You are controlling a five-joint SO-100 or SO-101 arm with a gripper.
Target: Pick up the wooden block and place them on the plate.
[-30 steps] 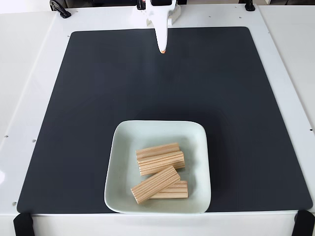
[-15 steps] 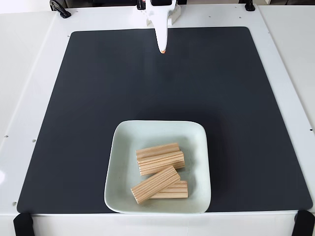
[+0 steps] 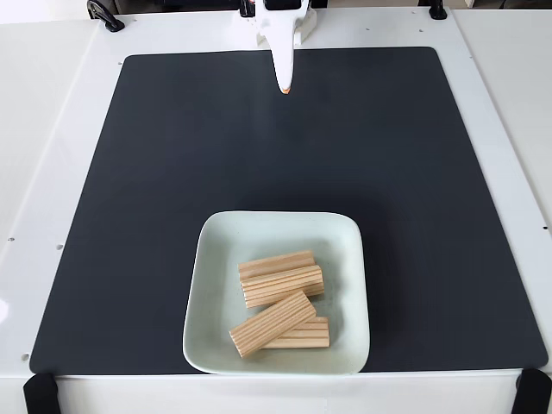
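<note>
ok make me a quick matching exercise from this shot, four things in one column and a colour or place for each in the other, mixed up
Things:
1. plate
2. wooden blocks
3. mat
4. gripper

Descriptions:
A. black, covering the white table
B. pale mint green, near the mat's front edge
C. white, at the mat's far edge
D. light tan, piled on the plate

Pairs: 1-B, 2-D, 3-A, 4-C

Four grooved wooden blocks (image 3: 280, 302), apparently overlapping, on mint plate (image 3: 216, 285)
</note>
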